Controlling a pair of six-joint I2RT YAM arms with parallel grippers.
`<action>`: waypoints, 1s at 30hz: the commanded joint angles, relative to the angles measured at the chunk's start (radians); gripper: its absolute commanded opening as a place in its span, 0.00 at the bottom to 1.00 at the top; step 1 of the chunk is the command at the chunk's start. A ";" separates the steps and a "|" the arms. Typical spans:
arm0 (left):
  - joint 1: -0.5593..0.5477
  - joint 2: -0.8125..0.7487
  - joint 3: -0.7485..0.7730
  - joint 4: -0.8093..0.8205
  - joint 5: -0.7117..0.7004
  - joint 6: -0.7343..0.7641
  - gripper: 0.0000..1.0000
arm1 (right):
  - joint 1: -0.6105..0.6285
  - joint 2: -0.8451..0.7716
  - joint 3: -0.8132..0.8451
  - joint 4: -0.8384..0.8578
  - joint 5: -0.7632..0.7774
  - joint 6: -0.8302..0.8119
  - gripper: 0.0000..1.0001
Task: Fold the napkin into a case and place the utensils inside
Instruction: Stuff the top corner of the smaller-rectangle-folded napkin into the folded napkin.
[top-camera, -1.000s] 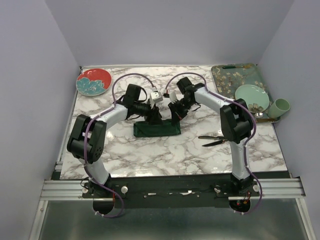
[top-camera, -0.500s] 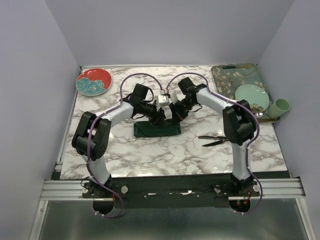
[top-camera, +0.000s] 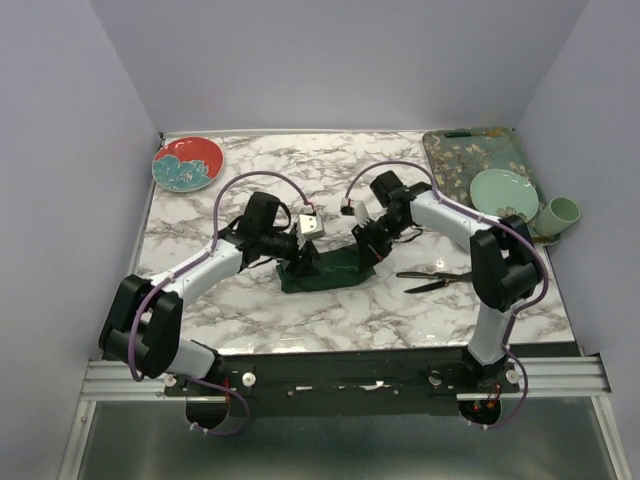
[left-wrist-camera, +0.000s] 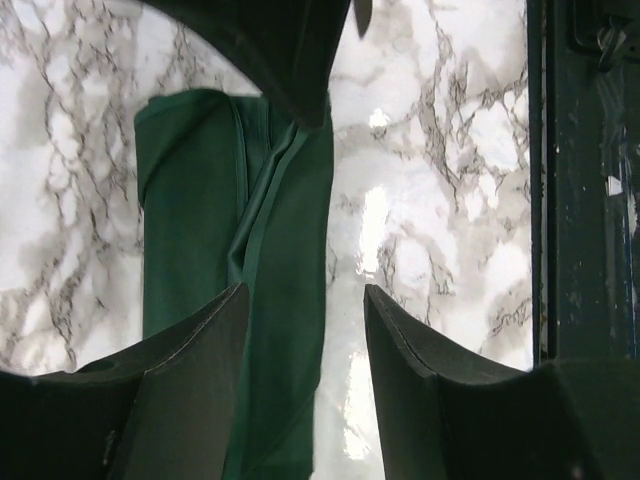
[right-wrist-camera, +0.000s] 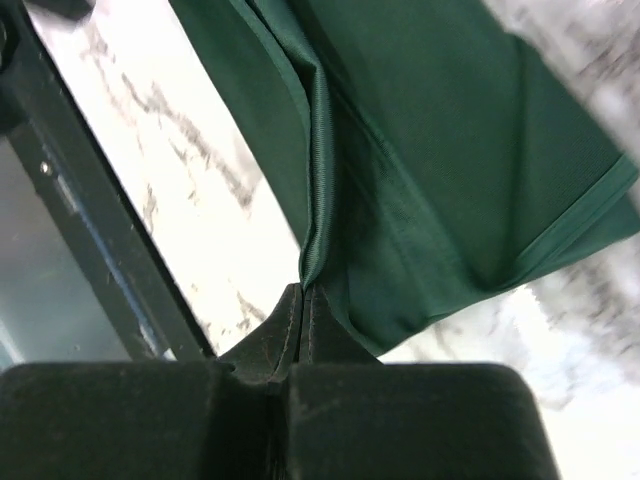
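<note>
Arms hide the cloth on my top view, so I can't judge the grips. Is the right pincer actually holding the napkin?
Observer: Yes. Its wrist view shows the right pincer shut on a raised fold of the napkin.
Operator: And the left one?
Observer: The left pincer is open and grips nothing. One finger is over the napkin's long edge, the other over the bare marble tabletop.

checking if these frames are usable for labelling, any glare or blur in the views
Left wrist: bright glare patches on the marble table beside the napkin, which looks sharp. Right wrist: cloth in focus near the right pincer, itself nearly black; marble at top right blurred. Top external: even light, soft shadows, no strong glare.
</note>
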 joint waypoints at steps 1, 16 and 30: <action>-0.025 -0.034 -0.049 0.013 -0.040 -0.014 0.58 | -0.004 -0.065 -0.097 -0.011 -0.025 -0.027 0.01; -0.094 0.222 0.009 0.418 -0.095 -0.308 0.58 | -0.004 0.016 0.028 0.070 -0.065 -0.047 0.01; -0.120 0.369 0.106 0.432 -0.020 -0.348 0.50 | -0.010 0.052 0.060 0.066 -0.085 -0.047 0.01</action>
